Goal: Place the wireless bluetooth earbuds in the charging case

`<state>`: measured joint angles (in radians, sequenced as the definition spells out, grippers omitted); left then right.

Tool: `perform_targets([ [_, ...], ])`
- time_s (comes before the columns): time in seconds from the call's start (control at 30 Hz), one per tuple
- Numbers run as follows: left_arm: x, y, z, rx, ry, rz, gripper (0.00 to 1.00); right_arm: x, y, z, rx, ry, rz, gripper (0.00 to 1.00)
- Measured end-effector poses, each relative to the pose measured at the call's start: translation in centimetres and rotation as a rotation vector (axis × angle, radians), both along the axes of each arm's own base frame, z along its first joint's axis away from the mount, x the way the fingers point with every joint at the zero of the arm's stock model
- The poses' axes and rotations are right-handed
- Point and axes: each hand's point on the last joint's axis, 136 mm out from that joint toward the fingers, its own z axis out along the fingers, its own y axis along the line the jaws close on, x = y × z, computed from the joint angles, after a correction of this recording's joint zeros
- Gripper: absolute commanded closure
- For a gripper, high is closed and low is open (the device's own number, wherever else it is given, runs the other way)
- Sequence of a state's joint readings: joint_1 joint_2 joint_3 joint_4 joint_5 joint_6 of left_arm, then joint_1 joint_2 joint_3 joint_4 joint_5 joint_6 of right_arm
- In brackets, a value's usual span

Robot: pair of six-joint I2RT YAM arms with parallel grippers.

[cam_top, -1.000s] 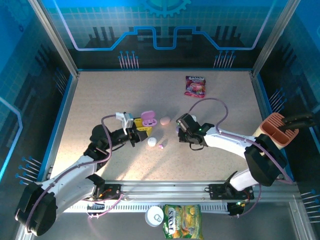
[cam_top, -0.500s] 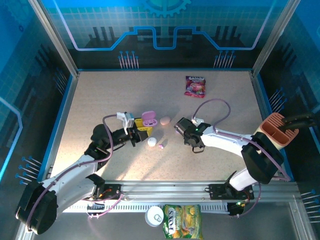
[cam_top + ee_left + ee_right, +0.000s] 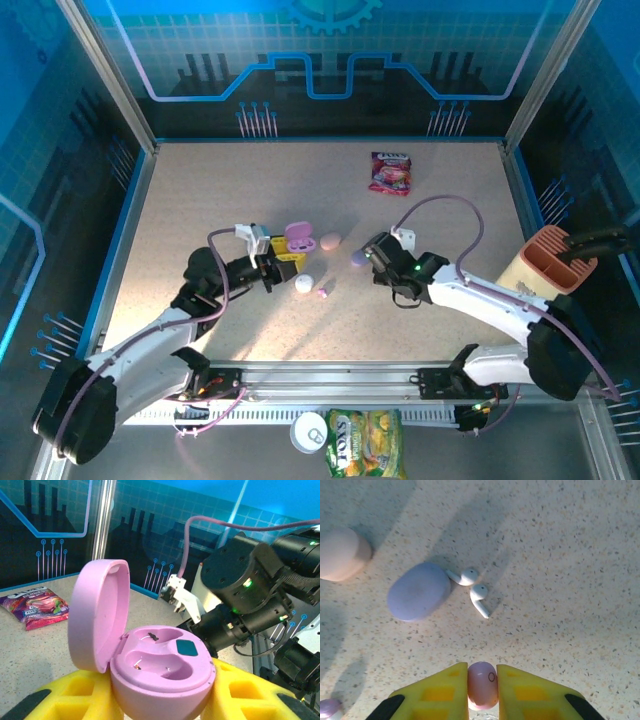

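From above, my left pincer is gripping the pink case, and its lid is standing open. A peach case is lying just beside it. A lavender case is sitting close to the tips of my right pincer. Between my two arms a white round piece and a tiny pinkish bud are lying near each other on the surface — whether they are touching, I cannot tell. A snack bag is lying well apart, toward the far edge.

Through my left wrist, my yellow fingers are clamping the pink case from both sides. Its lid is tilting up on the left, and the two wells are facing upward. My right arm is looming just beyond it.

Through my right wrist, my pincer is pressing together on a pink bud, which is sitting upright between the yellow tips. Ahead, two white buds are lying side by side on the surface — one right against the lavender case. The peach case is lying farther off to the left.
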<state>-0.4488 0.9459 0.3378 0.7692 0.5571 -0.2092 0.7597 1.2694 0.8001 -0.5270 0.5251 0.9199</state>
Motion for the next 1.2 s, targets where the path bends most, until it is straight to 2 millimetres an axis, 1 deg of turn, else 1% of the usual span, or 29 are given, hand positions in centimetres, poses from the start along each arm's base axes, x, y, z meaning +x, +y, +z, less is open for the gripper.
perform_targets([
  [0.17, 0.2, -0.2, -0.2, -0.001, 0.002, -0.008, 0.69, -0.3, -1.1, 0.2, -0.098, 0.041, 0.007, 0.82],
  [0.37, 0.2, -0.2, -0.1, -0.003, -0.003, -0.008, 0.69, 0.1, -1.9, 1.8, -0.247, 0.072, 0.004, 0.82],
  [0.5, 0.2, -0.3, 0.3, -0.006, -0.01, -0.01, 0.69, -0.2, -2.0, 2.4, -0.328, 0.088, 0.025, 0.81],
  [0.6, 0.3, -0.4, 0.9, -0.01, -0.021, -0.015, 0.69, -0.3, -1.8, 2.6, -0.346, 0.081, 0.066, 0.8],
  [0.7, 0.3, -0.4, 1.1, -0.01, -0.028, -0.016, 0.69, -0.5, -0.9, 3.4, -0.28, 0.034, 0.134, 0.8],
  [0.8, 0.2, -0.5, 0.9, 0.004, -0.041, -0.018, 0.69, -1.0, 0.3, 5.4, -0.162, -0.051, 0.226, 0.8],
  [0.97, -0.4, -1.6, -0.4, 0.07, -0.051, -0.056, 0.69, -1.6, 2.9, 10.8, 0.024, -0.233, 0.4, 0.81],
  [1.07, -0.6, -2.5, -1.0, 0.103, -0.048, -0.083, 0.69, -2.3, 4.8, 13.2, 0.106, -0.308, 0.527, 0.81],
  [1.2, -0.5, -3.3, -1.7, 0.129, -0.043, -0.103, 0.68, -3.5, 7.3, 15.5, 0.195, -0.381, 0.688, 0.8],
])
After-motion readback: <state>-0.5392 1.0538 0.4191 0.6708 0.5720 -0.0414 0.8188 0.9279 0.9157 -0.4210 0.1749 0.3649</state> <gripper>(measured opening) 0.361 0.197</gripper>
